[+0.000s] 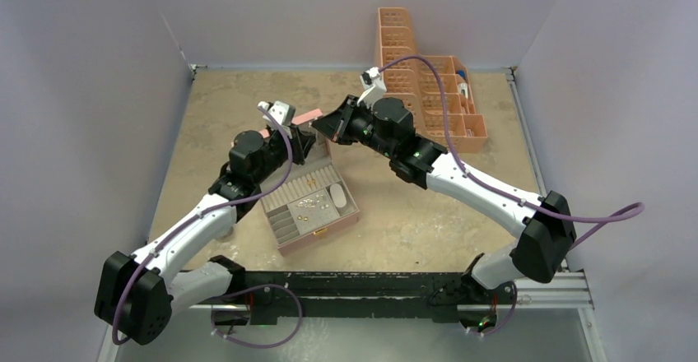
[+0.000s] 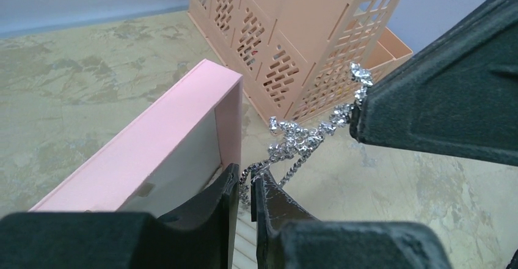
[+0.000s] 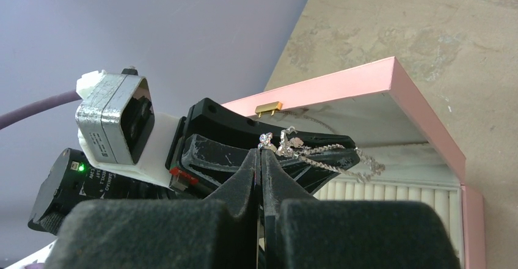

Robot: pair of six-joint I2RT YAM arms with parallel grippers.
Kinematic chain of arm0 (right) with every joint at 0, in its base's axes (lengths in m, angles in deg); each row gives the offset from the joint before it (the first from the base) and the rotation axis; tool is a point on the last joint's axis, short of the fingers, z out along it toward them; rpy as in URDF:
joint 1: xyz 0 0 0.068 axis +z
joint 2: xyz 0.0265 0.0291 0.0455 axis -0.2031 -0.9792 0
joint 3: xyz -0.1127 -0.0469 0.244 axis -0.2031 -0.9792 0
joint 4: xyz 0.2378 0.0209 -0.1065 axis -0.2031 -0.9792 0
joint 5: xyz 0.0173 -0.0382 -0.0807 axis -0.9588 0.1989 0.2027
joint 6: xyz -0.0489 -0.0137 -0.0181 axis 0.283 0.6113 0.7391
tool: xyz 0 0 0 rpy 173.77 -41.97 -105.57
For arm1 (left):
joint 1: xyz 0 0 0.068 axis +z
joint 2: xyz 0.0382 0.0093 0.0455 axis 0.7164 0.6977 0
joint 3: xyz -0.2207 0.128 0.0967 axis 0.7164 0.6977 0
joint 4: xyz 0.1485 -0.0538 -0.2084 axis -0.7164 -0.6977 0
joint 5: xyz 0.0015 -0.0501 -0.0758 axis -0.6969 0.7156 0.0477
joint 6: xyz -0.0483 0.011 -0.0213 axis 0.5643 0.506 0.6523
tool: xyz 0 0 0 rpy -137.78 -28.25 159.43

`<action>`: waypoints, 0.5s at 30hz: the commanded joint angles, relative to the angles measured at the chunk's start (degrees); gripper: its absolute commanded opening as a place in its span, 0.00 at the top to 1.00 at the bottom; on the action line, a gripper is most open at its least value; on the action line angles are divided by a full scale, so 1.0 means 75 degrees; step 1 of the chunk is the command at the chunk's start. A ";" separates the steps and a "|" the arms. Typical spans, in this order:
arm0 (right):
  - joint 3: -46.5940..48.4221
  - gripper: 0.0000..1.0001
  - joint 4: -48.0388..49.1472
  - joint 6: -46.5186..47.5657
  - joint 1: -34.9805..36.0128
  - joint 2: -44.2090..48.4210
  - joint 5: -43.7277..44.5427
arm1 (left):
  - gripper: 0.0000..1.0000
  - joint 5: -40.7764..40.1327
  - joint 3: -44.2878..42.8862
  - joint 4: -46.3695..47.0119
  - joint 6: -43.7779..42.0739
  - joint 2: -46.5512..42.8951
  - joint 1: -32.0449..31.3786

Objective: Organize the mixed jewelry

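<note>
A silver sparkly chain (image 2: 297, 139) hangs stretched between both grippers, above the open pink box (image 1: 323, 229). My left gripper (image 2: 245, 180) is shut on one end of the chain, right beside the upright pink lid (image 2: 153, 137). My right gripper (image 3: 261, 151) is shut on the chain's other, crystal-set end (image 3: 266, 139). In the top view the left gripper (image 1: 309, 143) and right gripper (image 1: 323, 132) meet tip to tip over the box's back edge. Small coppery-gold pieces (image 1: 306, 204) lie in the box tray.
A grey oval piece (image 1: 338, 197) sits in the box. White ring rolls (image 3: 391, 192) line the box under the lid, which has a gold clasp (image 3: 269, 108). An orange compartment organizer (image 1: 432, 90) stands at the back right, close behind the right arm.
</note>
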 commanded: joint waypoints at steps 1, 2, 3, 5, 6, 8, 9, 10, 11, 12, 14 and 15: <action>0.0348 1.00 0.0359 -0.0060 0.0015 0.0183 -0.0166 | 0.88 -0.0210 -0.0178 0.0566 -0.0099 -0.0062 -0.0036; 0.0348 1.00 0.0350 -0.0057 0.0020 0.0174 -0.0202 | 0.87 -0.0173 -0.0183 0.0599 -0.0085 -0.0061 -0.0033; 0.0345 1.00 0.0336 -0.0071 0.0016 0.0165 -0.0252 | 0.86 -0.0104 -0.0174 0.0644 -0.0082 -0.0061 -0.0037; 0.0337 1.00 0.0336 -0.0076 0.0019 0.0148 -0.0298 | 0.85 0.0041 -0.0172 0.0728 -0.0082 -0.0070 -0.0038; 0.0335 1.00 0.0336 -0.0081 0.0020 0.0147 -0.0307 | 0.85 0.0071 -0.0162 0.0747 -0.0082 -0.0080 -0.0035; 0.0330 1.00 0.0324 -0.0134 0.0020 0.0147 -0.0340 | 0.84 0.0045 -0.0133 0.0751 -0.0082 -0.0104 -0.0036; 0.0319 1.00 0.0330 -0.0160 0.0017 0.0157 -0.0366 | 0.84 0.0032 -0.0110 0.0760 -0.0076 -0.0116 -0.0038; 0.0313 1.00 0.0335 -0.0207 0.0014 0.0159 -0.0380 | 0.85 0.0044 -0.0093 0.0773 -0.0037 -0.0129 -0.0038; 0.0308 1.00 0.0336 -0.0226 0.0014 0.0166 -0.0377 | 0.87 0.0061 -0.0096 0.0773 -0.0009 -0.0122 -0.0038; 0.0312 1.00 0.0336 -0.0236 0.0018 0.0160 -0.0372 | 0.89 0.0072 -0.0141 0.0681 0.0008 -0.0101 -0.0038; 0.0307 1.00 0.0336 -0.0249 0.0020 0.0159 -0.0371 | 0.93 0.0031 -0.0244 0.0542 0.0034 -0.0040 -0.0038; 0.0302 1.00 0.0336 -0.0259 0.0019 0.0159 -0.0366 | 0.95 0.0010 -0.0252 0.0530 0.0035 -0.0038 -0.0035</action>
